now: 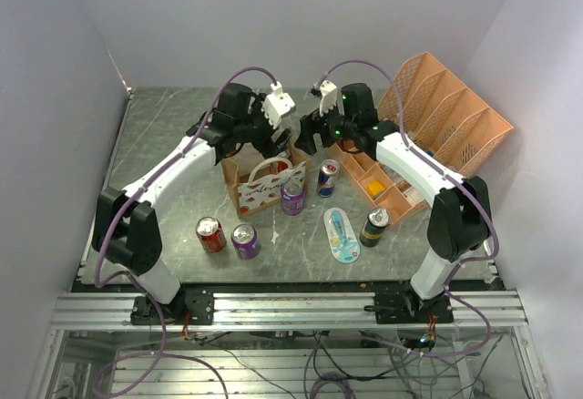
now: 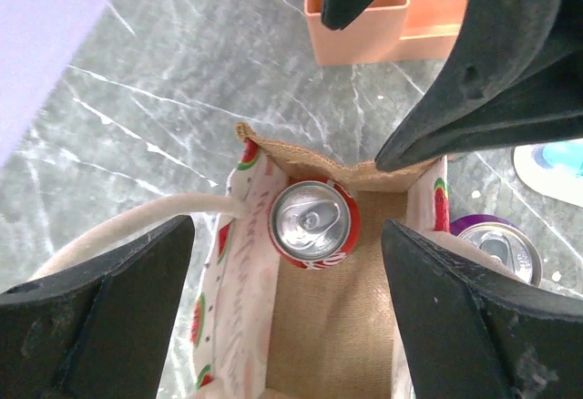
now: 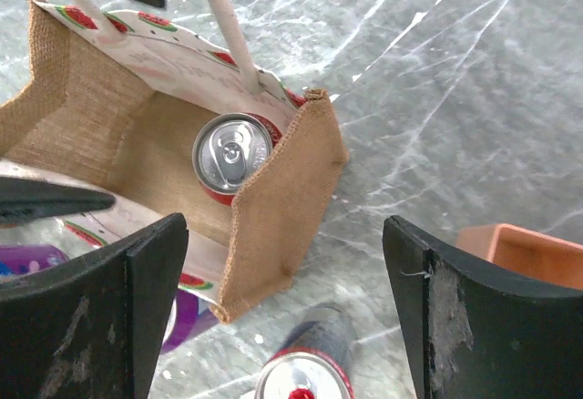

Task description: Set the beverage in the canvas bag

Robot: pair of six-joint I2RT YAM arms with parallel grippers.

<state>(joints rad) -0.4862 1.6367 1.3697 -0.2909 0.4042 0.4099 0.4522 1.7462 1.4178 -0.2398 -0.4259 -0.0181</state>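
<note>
Standing upright in corner of canvas bag [image 3: 273, 226], red can [image 2: 312, 224]: rigid, slippery; grip round sidewall. Bag floppy. Left gripper [image 2: 287, 262], right gripper [image 3: 284, 226] apart, empty.

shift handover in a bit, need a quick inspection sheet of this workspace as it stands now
surface: grey marbled table; no spills seen
job's things: canvas bag upright, mouth open; beverage can, red, standing inside it
clutter: loose red can, purple can, second purple can beside the bag, blue-and-silver can, dark can, blue oval packet, orange organizer
grippers: left gripper and right gripper both open, empty; left above the bag mouth, right beyond the bag's right end
cables: purple cables run along both arms; loose wires below the front rail
surroundings: white walls on three sides; nothing else seen
</note>
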